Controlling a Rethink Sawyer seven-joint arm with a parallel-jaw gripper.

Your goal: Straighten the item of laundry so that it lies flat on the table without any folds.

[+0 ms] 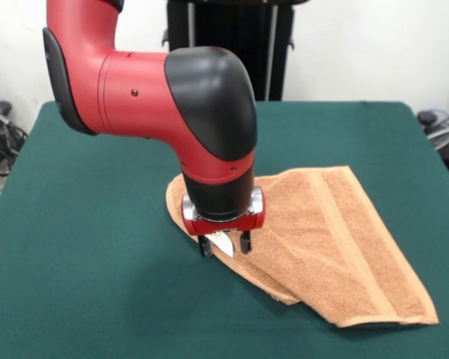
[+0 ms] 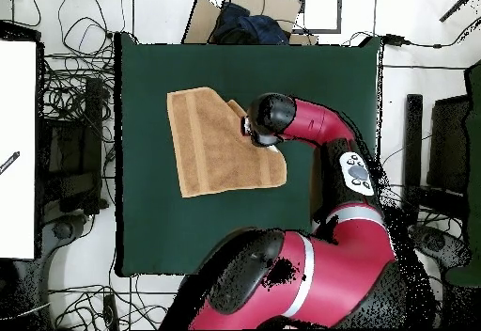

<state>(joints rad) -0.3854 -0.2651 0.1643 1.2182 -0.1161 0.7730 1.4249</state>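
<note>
At table centre in the front view, the gripper (image 1: pixel 224 245) is down on the near-left folded edge of the towel (image 1: pixel 337 247). Its fingers (image 1: pixel 206 248) stand wide open, something pale between them, possibly the tag; a grasp cannot be confirmed. Risk: a pinch through both layers would drag the fold along.

Overhead view: towel (image 2: pixel 211 144) lies left of centre on the table (image 2: pixel 150 224), one corner doubled over under the wrist. Risk: pulling off-axis bunches it.
</note>
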